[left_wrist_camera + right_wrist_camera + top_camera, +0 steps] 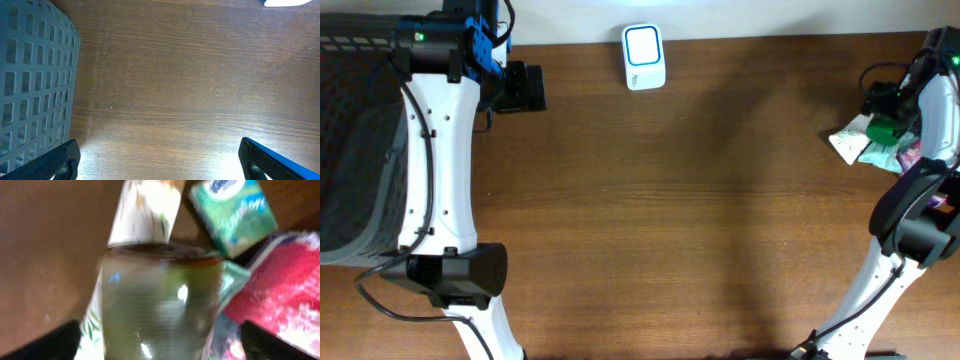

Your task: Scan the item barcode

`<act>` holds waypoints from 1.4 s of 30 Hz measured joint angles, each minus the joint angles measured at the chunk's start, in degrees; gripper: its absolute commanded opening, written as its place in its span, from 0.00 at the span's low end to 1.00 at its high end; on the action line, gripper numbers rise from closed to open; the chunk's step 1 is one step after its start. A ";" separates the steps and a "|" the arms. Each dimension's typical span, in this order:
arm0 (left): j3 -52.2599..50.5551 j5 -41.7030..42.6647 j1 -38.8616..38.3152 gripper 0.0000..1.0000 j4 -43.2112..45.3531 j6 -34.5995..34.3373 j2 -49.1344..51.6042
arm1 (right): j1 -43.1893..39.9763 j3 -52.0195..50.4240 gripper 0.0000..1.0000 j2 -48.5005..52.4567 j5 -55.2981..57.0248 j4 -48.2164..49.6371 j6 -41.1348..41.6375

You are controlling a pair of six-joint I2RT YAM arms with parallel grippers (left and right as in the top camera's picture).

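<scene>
Right edge of the overhead frame: my right pincer (160,336) gapes apart, untouching, either side of a blurred jar (160,300) in the packet pile (865,142). Closing off-centre may topple it, well apart from the scanner (644,57).

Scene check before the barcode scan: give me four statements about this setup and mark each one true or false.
1. The left gripper is open and holds nothing. True.
2. The white scanner lies in the mesh basket. False: it sits on the bare table at the far edge, well apart from the basket.
3. The basket is on the left arm's side of the table. True.
4. The right gripper is clamped on the red packet. False: its jaws stand open on either side of a greenish container; the red packet lies off to one side. This view is blurred.
</scene>
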 measured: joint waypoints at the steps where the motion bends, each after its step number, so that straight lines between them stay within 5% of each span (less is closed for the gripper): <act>1: 0.00 0.00 0.00 0.99 -0.02 0.00 0.00 | 0.00 0.07 0.99 -0.26 -0.07 -1.46 0.59; 4: -0.02 0.00 0.00 0.99 0.02 0.00 0.00 | 0.00 0.13 0.99 -3.17 -0.83 -4.92 3.65; 13: -0.02 0.00 0.00 0.99 -0.02 0.00 0.00 | 0.83 1.49 0.99 -35.52 -15.30 -22.97 9.99; 19: 0.00 0.00 0.00 0.99 0.00 0.00 0.00 | 8.74 -0.94 0.99 -41.81 -16.68 -32.85 9.92; 24: 0.00 0.02 0.00 0.99 -0.07 -0.02 0.00 | 16.26 -9.77 0.99 -55.56 -16.00 -32.72 9.33; 29: -0.02 0.00 0.00 0.99 0.00 0.00 0.00 | 19.19 -29.24 0.99 -70.71 -15.13 -33.73 9.31; 42: -0.02 0.00 0.00 0.99 0.00 0.00 0.00 | 19.21 -34.77 0.99 -69.88 -13.40 -34.07 9.31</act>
